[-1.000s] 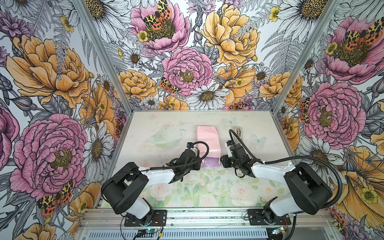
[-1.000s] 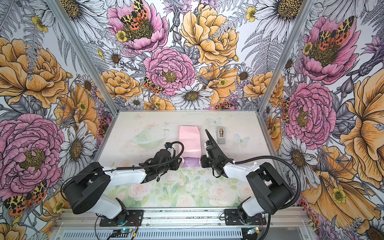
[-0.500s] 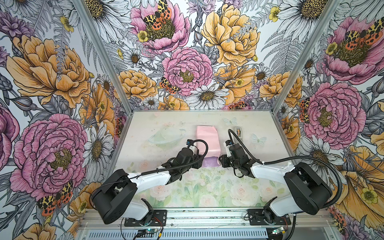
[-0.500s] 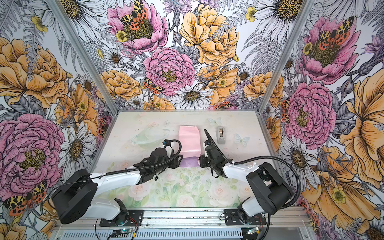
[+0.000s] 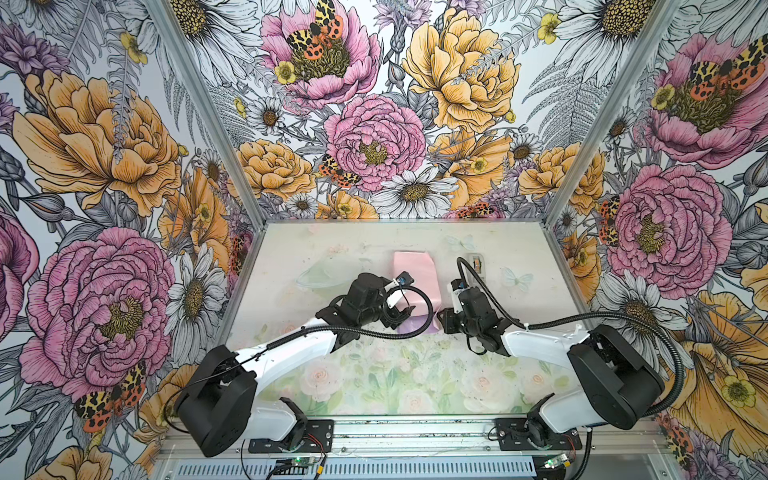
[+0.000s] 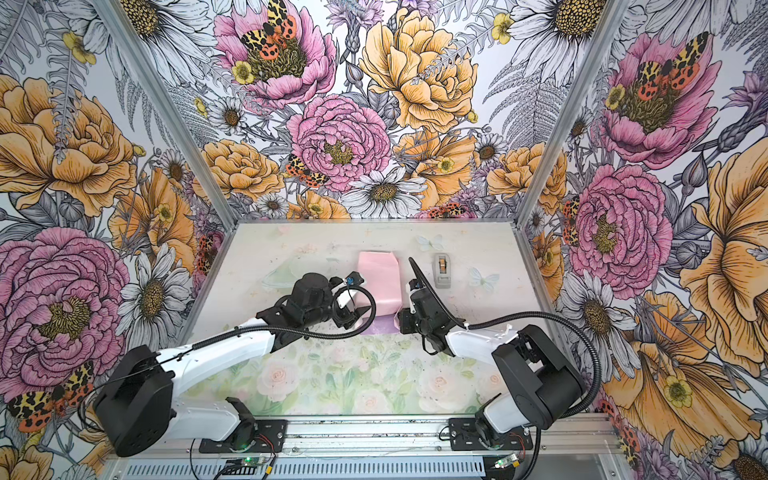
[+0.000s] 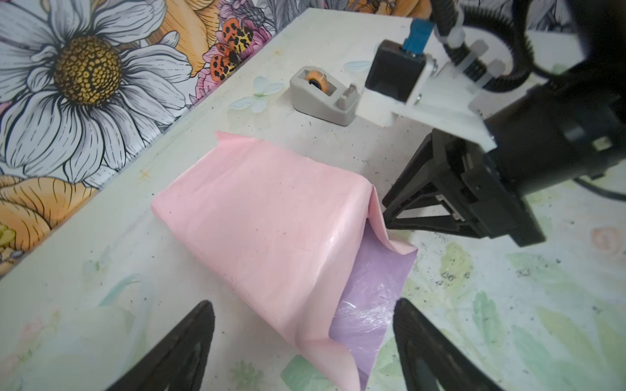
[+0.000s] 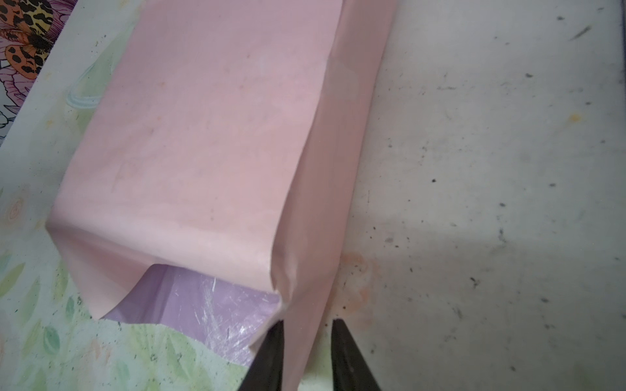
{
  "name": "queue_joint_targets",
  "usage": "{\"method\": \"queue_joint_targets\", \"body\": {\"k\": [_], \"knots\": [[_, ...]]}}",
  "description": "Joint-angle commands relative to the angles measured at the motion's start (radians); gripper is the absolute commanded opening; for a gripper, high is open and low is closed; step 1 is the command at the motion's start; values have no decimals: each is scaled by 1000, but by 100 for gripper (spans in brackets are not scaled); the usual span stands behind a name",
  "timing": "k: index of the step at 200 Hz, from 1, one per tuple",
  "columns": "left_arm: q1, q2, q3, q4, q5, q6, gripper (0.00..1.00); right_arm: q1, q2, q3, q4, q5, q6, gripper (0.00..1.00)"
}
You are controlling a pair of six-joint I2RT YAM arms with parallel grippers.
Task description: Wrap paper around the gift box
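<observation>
In a top view the thin paper sheet point(image 5: 411, 272), pink outside and lilac inside, lies as a tube between the grippers; the gift box is hidden, probably within. The left wrist view shows the left gripper point(image 7: 304, 302) spread wide at the open end: press the top flap down flat. The right wrist view shows the right gripper point(image 8: 307, 321) part open at the side fold: hold it taut.

left arm point(image 5: 291, 345): stretched forward toward the middle
left gripper point(image 7: 304, 304): jaws spread wide, holding nothing
right arm point(image 5: 540, 345): reaching inward, wrist low
right gripper point(image 8: 306, 325): jaws narrow, around paper point(image 8: 203, 135) edge
</observation>
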Motion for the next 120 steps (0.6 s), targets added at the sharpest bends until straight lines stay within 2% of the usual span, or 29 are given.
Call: {"method": "queue_joint_targets", "body": {"k": [1, 41, 120], "knots": [[16, 78, 86, -95, 116, 268, 80, -10, 16, -14, 49, -9, 10, 26], [30, 184, 193, -102, 205, 337, 80, -16, 28, -28, 85, -32, 18, 26], [34, 341, 292, -149, 148, 357, 82, -20, 13, -40, 89, -20, 21, 26]]}}
